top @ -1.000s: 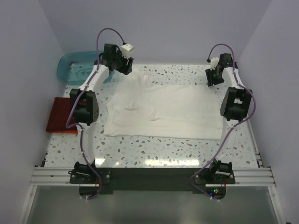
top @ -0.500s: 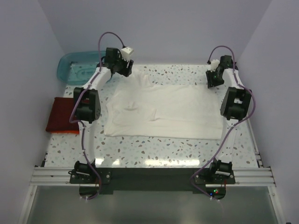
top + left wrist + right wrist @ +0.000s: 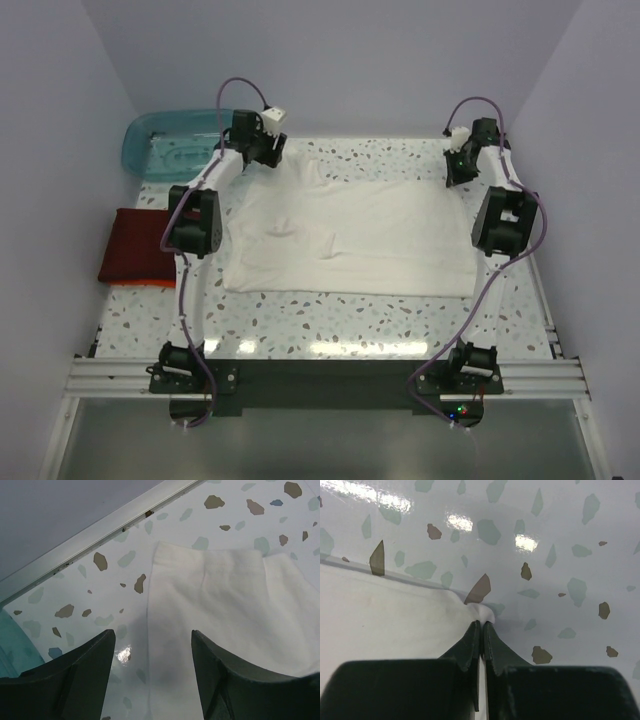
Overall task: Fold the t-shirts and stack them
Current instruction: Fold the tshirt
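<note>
Speckled table (image 3: pixel 330 315) shows bare margins around the cream-white t-shirt (image 3: pixel 360 240), spread flat mid-table. The right gripper (image 3: pixel 481 625) pinches its far right corner edge. The left gripper (image 3: pixel 152 637) hangs spread over the far left edge. The dark red t-shirt (image 3: pixel 135 245) lies folded at the table's left edge.

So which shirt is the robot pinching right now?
The big cream-white shirt spread flat in the middle: the right gripper is shut on its corner. The dark red shirt lies folded at the left, untouched.
</note>
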You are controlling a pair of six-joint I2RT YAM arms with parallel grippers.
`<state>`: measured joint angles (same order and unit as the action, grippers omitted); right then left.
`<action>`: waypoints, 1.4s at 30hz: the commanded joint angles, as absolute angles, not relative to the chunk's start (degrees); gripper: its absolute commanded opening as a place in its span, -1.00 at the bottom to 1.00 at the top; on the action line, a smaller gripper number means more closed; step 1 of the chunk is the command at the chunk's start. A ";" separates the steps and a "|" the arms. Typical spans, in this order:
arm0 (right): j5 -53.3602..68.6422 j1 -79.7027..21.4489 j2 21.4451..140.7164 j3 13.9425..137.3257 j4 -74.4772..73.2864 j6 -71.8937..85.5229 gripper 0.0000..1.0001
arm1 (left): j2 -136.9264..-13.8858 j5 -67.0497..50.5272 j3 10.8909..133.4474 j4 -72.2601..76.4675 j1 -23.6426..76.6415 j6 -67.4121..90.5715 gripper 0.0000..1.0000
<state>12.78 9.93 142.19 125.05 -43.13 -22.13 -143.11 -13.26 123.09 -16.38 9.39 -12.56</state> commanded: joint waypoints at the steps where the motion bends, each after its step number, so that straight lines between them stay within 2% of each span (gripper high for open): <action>1: 12.22 10.55 142.56 124.28 -45.97 -23.20 -1.00 | -144.93 -11.52 126.91 -12.84 8.88 -13.01 0.34; 16: 11.51 10.63 140.80 121.99 -46.58 -23.91 -1.00 | -148.97 -13.44 127.35 -13.71 9.67 -14.32 0.31; 19: 11.51 10.55 140.63 122.08 -46.67 -23.73 -1.00 | -149.85 -14.06 128.31 -13.97 9.67 -14.77 0.23; 23: 11.69 10.55 139.93 121.82 -47.02 -23.56 -1.00 | -150.64 -16.87 129.37 -15.03 9.67 -16.17 -0.12; 27: 11.78 10.63 138.52 120.50 -46.67 -23.91 -1.00 | -150.91 -19.51 130.16 -15.82 9.67 -16.79 -0.30; 30: 11.95 10.55 137.64 119.97 -46.76 -24.08 -1.00 | -151.17 -21.97 131.13 -16.26 9.41 -16.35 -0.52; 34: 12.66 10.63 136.32 119.53 -46.85 -24.26 -1.00 | -148.72 -25.40 129.38 -14.07 8.18 -14.07 -0.98; 42: 11.87 10.63 132.10 117.51 -44.04 -24.43 -1.00 | -139.58 -26.81 120.85 -5.19 7.47 -13.01 -1.00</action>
